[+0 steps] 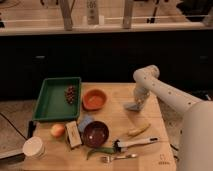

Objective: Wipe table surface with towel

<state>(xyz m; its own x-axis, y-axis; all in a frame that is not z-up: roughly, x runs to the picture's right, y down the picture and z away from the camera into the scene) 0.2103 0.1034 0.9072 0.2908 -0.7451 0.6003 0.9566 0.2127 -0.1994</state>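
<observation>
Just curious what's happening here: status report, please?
Gripper low over table, right of orange bowl. Towel not clearly seen. Banana close by.

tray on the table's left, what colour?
Green tray, camera view; the gripper sits low at the right of the table.

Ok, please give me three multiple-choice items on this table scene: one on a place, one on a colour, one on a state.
1. The grapes lie: A inside the tray; B beside it; C under it.
2. The tray is: A white; B green; C yellow.
3. The orange bowl stands: A upright; B upside down; C on its side.
Key: 1 A, tray walls surround them. 2 B, plainly green. 3 A, its hollow faces up; the end effector is low over the table, right of it.
</observation>
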